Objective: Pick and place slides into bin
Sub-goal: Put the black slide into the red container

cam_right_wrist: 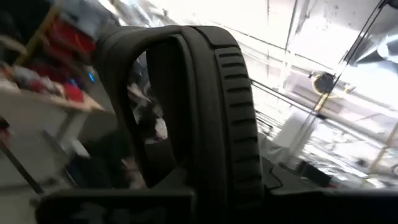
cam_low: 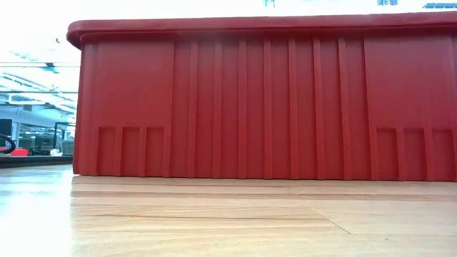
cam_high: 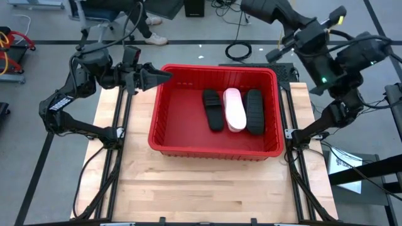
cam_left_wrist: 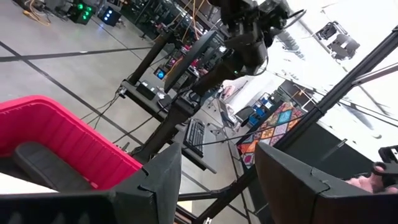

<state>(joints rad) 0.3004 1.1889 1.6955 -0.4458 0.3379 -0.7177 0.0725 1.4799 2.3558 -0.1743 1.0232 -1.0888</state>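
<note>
The red bin [cam_high: 164, 135] stands on the middle of the wooden table and fills the low view [cam_low: 264, 100]. Two black slides [cam_high: 213, 110] [cam_high: 254, 110] and a pink slide [cam_high: 235, 109] lie side by side on its floor. My left gripper [cam_high: 160, 76] is open and empty, level over the bin's far left corner; its wrist view [cam_left_wrist: 217, 180] shows the bin's rim [cam_left_wrist: 62, 124]. My right gripper [cam_high: 301, 34] is raised high beyond the bin's far right corner, shut on another black slide [cam_right_wrist: 205, 106]. Other slides are out of view. My right gripper holds the black slide by its lower end [cam_right_wrist: 186, 186], at the bottom of the right wrist view, where the slide itself hides the fingers. The slide stands up in front of the wrist camera, strap [cam_right_wrist: 124, 68] and ribbed sole edge [cam_right_wrist: 236, 99] showing, lifted clear of table and bin.
Bare wooden table [cam_high: 207, 188] lies on the near side of the bin. Black frame rails [cam_high: 119, 157] [cam_high: 295, 169] run along the table's left and right sides. A dark keyboard-like object [cam_high: 289, 72] sits behind the bin's far right corner.
</note>
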